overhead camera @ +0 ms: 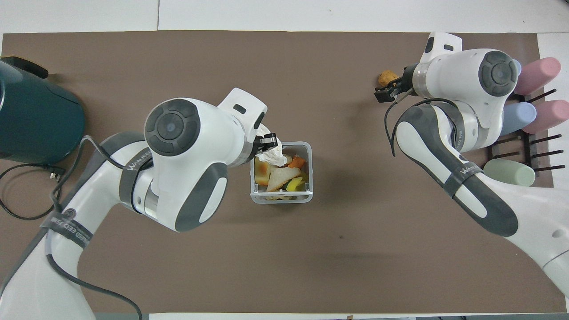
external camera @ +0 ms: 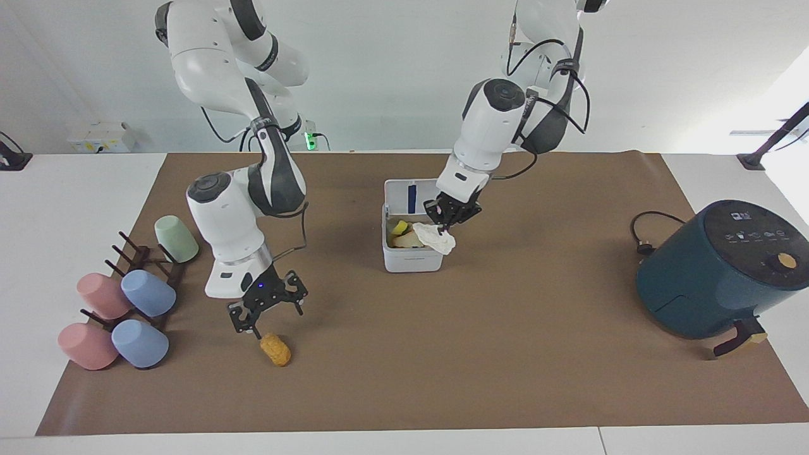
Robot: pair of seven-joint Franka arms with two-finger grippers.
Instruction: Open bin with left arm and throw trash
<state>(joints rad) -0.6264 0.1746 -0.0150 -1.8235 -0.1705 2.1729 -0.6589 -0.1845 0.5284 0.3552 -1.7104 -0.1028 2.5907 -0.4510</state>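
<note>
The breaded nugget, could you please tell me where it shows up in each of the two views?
Facing view: the nugget lies on the mat low in the picture, just under the open right gripper.
Overhead view: the nugget sits high up, partly covered by that gripper.
Shared landmark: the cup rack beside it.

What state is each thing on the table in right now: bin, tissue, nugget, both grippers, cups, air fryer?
bin: lid up, food scraps inside.
tissue: held over the bin's rim.
left gripper: shut on the tissue, over the bin.
nugget: lying on the mat, not gripped.
right gripper: open, just above the nugget.
cups: five, tipped on the rack.
air fryer: drawer closed.
</note>
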